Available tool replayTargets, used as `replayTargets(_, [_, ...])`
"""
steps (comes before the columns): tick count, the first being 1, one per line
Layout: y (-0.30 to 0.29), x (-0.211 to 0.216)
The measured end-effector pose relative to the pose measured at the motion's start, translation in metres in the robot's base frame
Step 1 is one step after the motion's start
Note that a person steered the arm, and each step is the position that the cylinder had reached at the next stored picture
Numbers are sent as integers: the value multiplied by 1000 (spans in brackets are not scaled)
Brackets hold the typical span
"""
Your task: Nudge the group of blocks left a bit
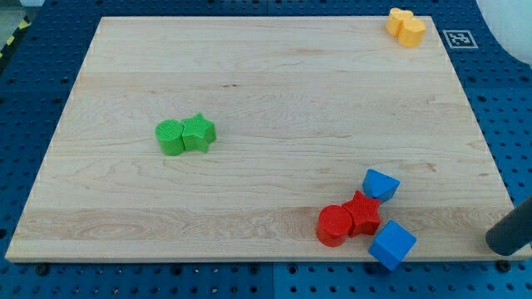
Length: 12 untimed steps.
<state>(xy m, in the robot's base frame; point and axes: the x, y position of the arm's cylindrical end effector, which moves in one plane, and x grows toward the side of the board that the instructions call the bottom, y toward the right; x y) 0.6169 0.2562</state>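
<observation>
A pale wooden board (266, 91) with a fine grain lies on a blue perforated bench (25, 124), which frames it on all sides; a small black-and-white marker tag (459, 38) sits on the bench just past the board's top right corner.

Toward the left of the board, about midway between its top and bottom edges, a green cylinder block (169, 137) and a green star-shaped block (199, 132) stand side by side, touching, well apart from everything else.

Near the bottom edge, toward the bottom right corner, sits the cluster of four. A red cylinder block (334, 225) is its leftmost piece, pressed against a red star-shaped block (362, 213) just to its right. A blue block with slanted faces (381, 184) touches the red star on the side toward the view's top, and a blue cube block (391, 244) touches it on the side toward the bottom, right at the board's bottom edge and seemingly overhanging it a little.

In the top right corner two yellow blocks (406, 26) of lobed shape lie pressed together; their exact forms cannot be made out.

At the view's right edge, with its tip over the board's bottom right corner, the dark rod comes into view. My tip (501, 242) is well to the right of the red and blue cluster, touching no block. The rod carries no jaws, so nothing is spread or pinched.
</observation>
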Motion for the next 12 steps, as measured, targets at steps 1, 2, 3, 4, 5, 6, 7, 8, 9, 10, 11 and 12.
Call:
replayTargets(1, [-25, 2])
replayTargets(2, [-53, -12])
replayTargets(3, [-64, -47])
replayTargets(4, [-75, -71])
replayTargets(5, [-99, -86])
replayTargets(6, [-103, -100])
replayTargets(7, [-103, -107])
replayTargets(8, [-102, -108])
replayTargets(9, [-82, -108])
replayTargets(10, [-60, -103])
replayTargets(11, [-56, -86])
replayTargets(12, [-56, -66])
